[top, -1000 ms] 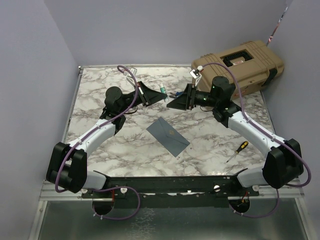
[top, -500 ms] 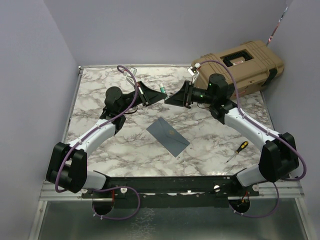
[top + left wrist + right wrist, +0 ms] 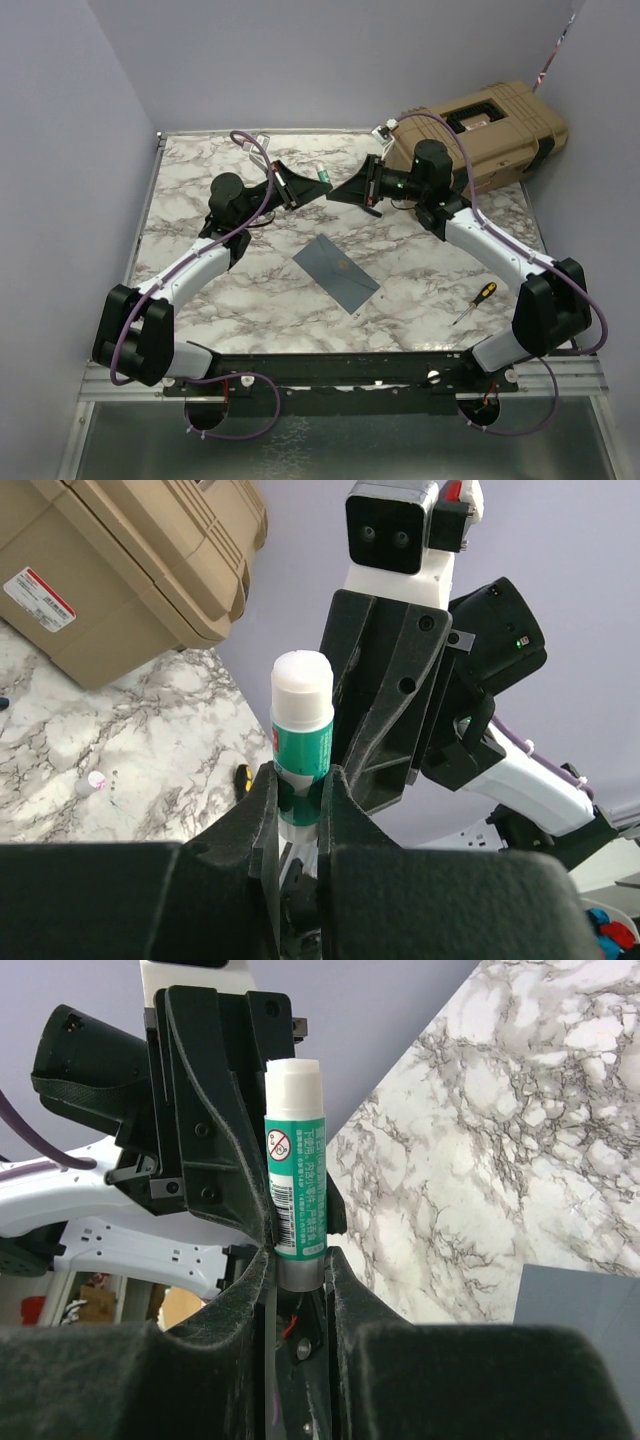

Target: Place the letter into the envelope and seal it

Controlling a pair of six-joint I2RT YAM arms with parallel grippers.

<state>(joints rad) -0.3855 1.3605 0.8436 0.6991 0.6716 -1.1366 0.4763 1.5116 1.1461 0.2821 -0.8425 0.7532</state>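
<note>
Left gripper (image 3: 300,785): clamped on green, white-capped glue stick (image 3: 302,735).
Right gripper (image 3: 297,1260): closed on its other end (mid-air).
Slate grey-blue paper envelope (image 3: 335,272): flat below, untouched.
Nearby: tan plastic case (image 3: 490,125).

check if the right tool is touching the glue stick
Touching. The right wrist view shows the lower end of the glue stick clamped in the right tool, which presses against it on both sides with no gap.
</note>
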